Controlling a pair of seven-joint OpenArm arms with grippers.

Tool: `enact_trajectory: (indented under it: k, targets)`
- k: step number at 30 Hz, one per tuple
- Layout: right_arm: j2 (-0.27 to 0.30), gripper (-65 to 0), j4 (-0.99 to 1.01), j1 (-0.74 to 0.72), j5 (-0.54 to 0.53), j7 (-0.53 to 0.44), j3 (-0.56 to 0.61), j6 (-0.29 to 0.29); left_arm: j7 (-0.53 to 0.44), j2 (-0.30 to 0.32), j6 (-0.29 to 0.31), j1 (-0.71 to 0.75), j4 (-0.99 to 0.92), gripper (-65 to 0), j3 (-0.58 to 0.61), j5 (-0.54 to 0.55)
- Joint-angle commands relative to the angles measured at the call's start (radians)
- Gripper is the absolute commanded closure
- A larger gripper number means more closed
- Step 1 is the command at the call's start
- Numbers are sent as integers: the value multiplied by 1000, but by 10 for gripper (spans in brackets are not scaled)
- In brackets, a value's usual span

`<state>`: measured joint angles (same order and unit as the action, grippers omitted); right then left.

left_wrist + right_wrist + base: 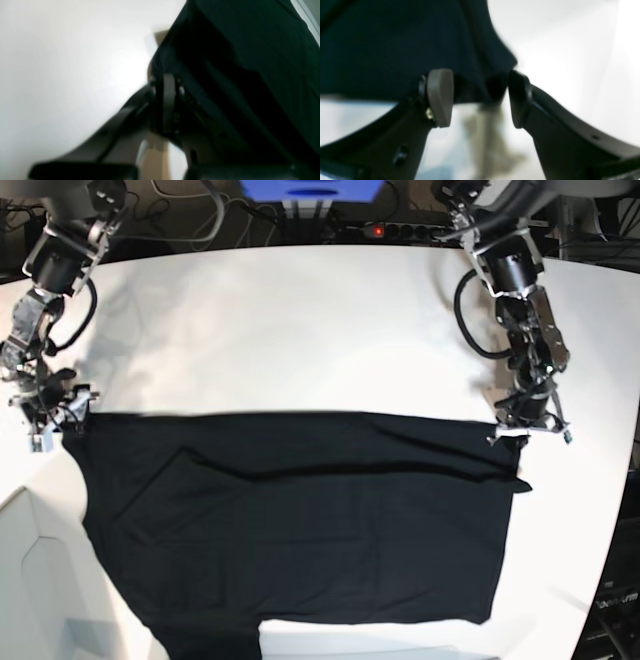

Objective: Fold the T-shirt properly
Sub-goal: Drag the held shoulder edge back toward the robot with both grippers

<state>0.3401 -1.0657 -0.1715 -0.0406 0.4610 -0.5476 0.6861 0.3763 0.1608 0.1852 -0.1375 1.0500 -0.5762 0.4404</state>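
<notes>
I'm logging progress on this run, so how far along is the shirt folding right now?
Early stage. Done: the T-shirt lies spread on the table, apparently with one fold already along its far edge. In hand: the left gripper is shut on one far corner; the right gripper straddles the opposite corner with its jaws open, not yet gripping. Left: close the right gripper, then make the remaining folds.

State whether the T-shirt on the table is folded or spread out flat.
Partly folded. In the base view the T-shirt lies as a wide black rectangle with a straight top edge and a long crease below it; no collar shows.
</notes>
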Motion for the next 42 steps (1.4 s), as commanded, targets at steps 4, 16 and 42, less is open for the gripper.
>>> enact_trajectory:
  k: [4,16,42]
  targets:
    - [20,-350,25,-26,-3,-38,1,12,40,7,-10,35,55,-1,-5,-12]
    - [44,0,-66,48,-11,-31,1,12,40,1,-19,195,318,-1,-6,-12]
    - [-43,0,-560,151,-25,200,-145,12,292,-17,-17,279,456,-1,-198,232]
